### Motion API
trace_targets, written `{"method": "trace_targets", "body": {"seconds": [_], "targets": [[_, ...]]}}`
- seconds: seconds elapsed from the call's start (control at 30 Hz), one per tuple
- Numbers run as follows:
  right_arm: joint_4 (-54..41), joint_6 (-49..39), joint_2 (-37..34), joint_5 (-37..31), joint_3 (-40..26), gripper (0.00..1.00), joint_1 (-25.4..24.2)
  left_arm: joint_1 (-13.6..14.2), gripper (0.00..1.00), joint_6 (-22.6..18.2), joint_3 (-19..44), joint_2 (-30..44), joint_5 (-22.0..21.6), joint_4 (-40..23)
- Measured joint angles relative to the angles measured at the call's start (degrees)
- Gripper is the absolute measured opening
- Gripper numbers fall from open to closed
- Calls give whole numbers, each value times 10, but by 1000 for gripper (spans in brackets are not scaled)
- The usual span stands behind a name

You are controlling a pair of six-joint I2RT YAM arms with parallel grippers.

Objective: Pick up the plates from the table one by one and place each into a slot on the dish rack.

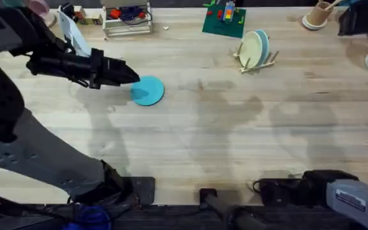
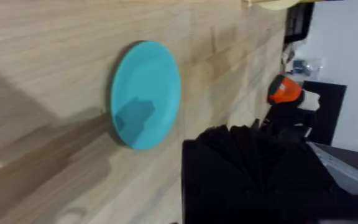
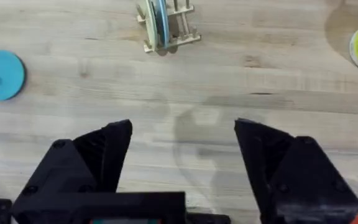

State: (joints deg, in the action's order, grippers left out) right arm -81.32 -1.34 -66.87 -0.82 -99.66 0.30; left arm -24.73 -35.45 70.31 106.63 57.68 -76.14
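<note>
The turquoise plate (image 1: 149,90) lies flat on the table (image 1: 222,140), the left gripper (image 1: 131,76) shut in the air near it; the right gripper (image 3: 182,146) is spread open; two plates stand in the dish rack (image 1: 258,61)

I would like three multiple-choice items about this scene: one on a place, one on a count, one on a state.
1. Where is the round turquoise plastic plate?
A. flat on the light-wood table
B. in the rack
C. in a gripper

2. How many plates stand in the small wooden dish rack?
A. none
B. two
C. four

3. How is the right gripper?
A. shut on a plate
B. open, holding nothing
C. shut, holding nothing

Answers: 1 A, it lies on the wood; 2 B, a cream-green and a light blue one show; 3 B, its fingers stand apart.
</note>
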Motion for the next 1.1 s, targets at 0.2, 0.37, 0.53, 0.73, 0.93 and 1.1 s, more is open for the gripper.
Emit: {"method": "trace_targets", "body": {"seconds": [0.2, 0.37, 0.53, 0.73, 0.93, 1.1], "targets": [[0, 0, 0, 0, 0, 995, 0, 0, 42, 13, -6, 18, -5, 44], [0, 0, 0, 0, 0, 995, 0, 0, 41, 26, -6, 65, -5, 82], [0, 0, 0, 0, 0, 995, 0, 0, 41, 31, -6, 127, -7, 114], [0, 0, 0, 0, 0, 995, 0, -2, 41, 30, -6, 153, 8, 115], [0, 0, 0, 0, 0, 995, 0, -2, 41, 33, -6, 153, 7, 117], [0, 0, 0, 0, 0, 995, 0, -2, 41, 33, -6, 153, 7, 117]]}}
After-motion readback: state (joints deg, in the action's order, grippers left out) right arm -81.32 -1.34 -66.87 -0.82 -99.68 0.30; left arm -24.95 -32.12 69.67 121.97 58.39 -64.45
